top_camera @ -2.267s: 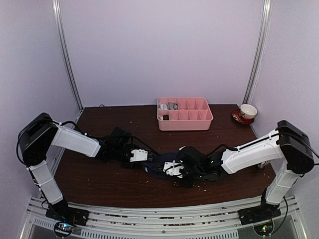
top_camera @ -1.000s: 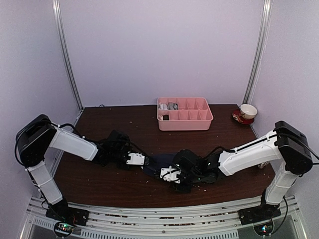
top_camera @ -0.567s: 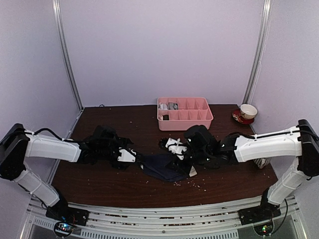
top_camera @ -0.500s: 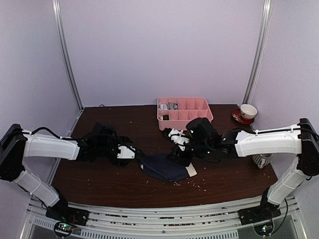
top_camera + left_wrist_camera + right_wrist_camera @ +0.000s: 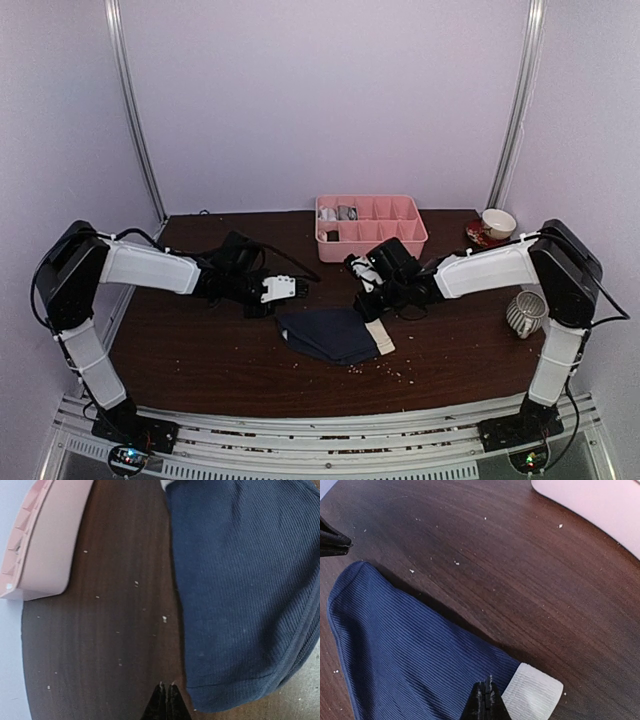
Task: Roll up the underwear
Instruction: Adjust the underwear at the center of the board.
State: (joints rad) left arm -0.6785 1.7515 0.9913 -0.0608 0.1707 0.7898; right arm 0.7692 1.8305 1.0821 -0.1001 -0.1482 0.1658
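The navy underwear [image 5: 330, 335] lies folded flat on the dark table, its cream-white waistband [image 5: 385, 338] sticking out at the right end. It fills the right of the left wrist view [image 5: 240, 585] and the lower left of the right wrist view [image 5: 405, 650], waistband [image 5: 532, 692] included. My left gripper [image 5: 290, 287] is shut and empty, just left of the cloth's far corner [image 5: 166, 685]. My right gripper [image 5: 362, 300] is shut and empty, above the cloth near the waistband [image 5: 485, 681]. The grey underwear is out of view.
A pink compartment tray [image 5: 371, 228] with small items in its left cells stands at the back. A cup on a red saucer [image 5: 496, 224] sits at the far right, a striped mug [image 5: 524, 312] near the right arm. Crumbs dot the table.
Both grippers let go of the navy underwear and lifted off it toward the back. The cloth now lies flat and folded between them, with the waistband showing.
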